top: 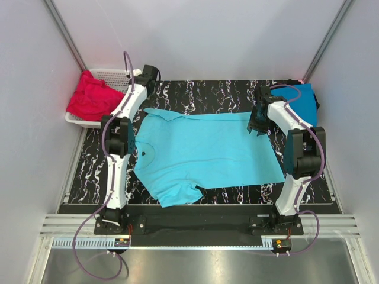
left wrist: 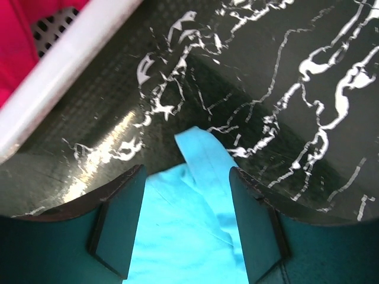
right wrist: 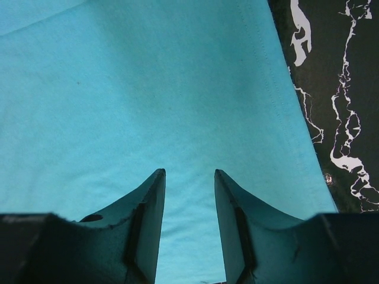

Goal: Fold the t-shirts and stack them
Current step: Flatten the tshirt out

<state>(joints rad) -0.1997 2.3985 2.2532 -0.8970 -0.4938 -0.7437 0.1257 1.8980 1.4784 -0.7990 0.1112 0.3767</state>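
Black marbled desk [top: 201, 94], turquoise t-shirt [top: 207, 154] flat. My L end effector [left wrist: 187, 168] spread over far-left sleeve [left wrist: 204, 154]; R end effector [right wrist: 189, 173] spread over far-right hem [right wrist: 278, 106].

The turquoise t-shirt [top: 207, 151] is light and plain — the table [top: 195, 92] is black with white marble veins. The red t-shirts [top: 92, 97] are plain, the basket [top: 111, 74] white with a lattice pattern, the blue t-shirt [top: 305, 97] a deeper tone.
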